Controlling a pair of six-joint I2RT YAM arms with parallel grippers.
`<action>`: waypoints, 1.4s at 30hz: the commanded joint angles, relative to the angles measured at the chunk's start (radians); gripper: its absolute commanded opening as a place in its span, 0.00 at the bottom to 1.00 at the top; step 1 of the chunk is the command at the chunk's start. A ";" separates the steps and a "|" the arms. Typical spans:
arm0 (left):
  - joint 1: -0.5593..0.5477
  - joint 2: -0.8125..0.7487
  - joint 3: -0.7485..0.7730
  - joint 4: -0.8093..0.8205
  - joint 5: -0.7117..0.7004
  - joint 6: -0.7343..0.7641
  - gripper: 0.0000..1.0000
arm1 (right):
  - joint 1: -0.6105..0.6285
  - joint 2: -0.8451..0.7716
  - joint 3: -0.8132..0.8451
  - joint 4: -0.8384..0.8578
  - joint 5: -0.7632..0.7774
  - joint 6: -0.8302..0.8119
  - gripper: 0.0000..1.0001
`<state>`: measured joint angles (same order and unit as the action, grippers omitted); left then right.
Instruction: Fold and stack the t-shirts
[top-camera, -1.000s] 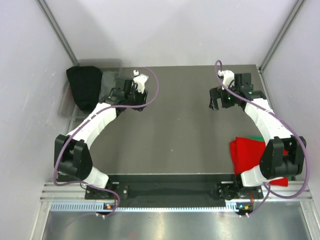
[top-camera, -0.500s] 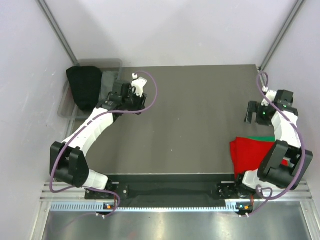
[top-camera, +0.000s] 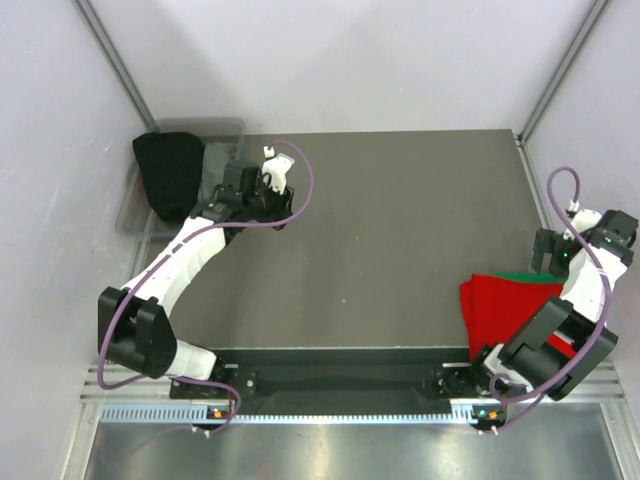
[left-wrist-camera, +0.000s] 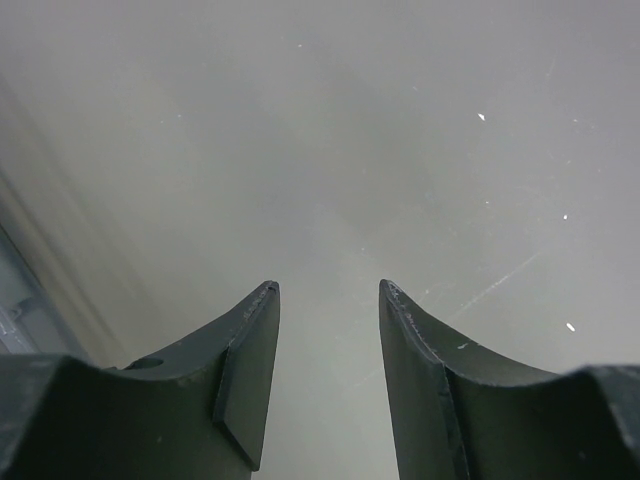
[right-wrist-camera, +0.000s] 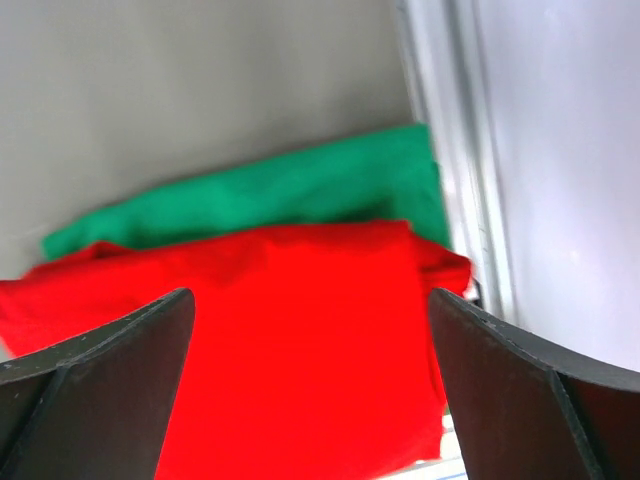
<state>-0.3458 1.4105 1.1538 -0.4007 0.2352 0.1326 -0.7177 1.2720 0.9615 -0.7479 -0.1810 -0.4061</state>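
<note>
A folded red t-shirt (top-camera: 495, 310) lies at the near right corner of the table, on top of a green t-shirt (top-camera: 530, 276) whose far edge sticks out as a thin strip. The right wrist view looks down on both, the red t-shirt (right-wrist-camera: 290, 350) near and the green t-shirt (right-wrist-camera: 270, 195) beyond it. My right gripper (top-camera: 552, 255) hovers above the stack's far right side; the right gripper (right-wrist-camera: 310, 292) is wide open and holds nothing. My left gripper (top-camera: 228, 192) is at the far left over bare table; the left gripper (left-wrist-camera: 328, 285) is partly open and holds nothing.
A clear bin (top-camera: 225, 128) stands off the far left corner of the dark table (top-camera: 380, 230), with a black cloth (top-camera: 170, 175) in it. Grey walls and slanted metal posts close in both sides. The stack lies close to the right table edge.
My right arm has swung from the far right-centre of the table out to the right edge, above the stacked shirts. The left arm has barely shifted.
</note>
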 joint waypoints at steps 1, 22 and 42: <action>0.002 -0.042 0.014 0.046 0.027 -0.011 0.50 | -0.049 0.021 -0.007 0.012 -0.006 -0.063 1.00; 0.002 -0.059 -0.031 0.069 0.010 -0.002 0.51 | -0.121 0.371 0.074 0.062 -0.109 -0.135 1.00; 0.013 -0.073 -0.057 0.083 0.013 -0.005 0.51 | -0.121 0.431 0.086 0.047 -0.262 -0.186 0.69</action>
<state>-0.3401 1.3792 1.1019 -0.3794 0.2443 0.1291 -0.8433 1.6714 1.0279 -0.7040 -0.2939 -0.5770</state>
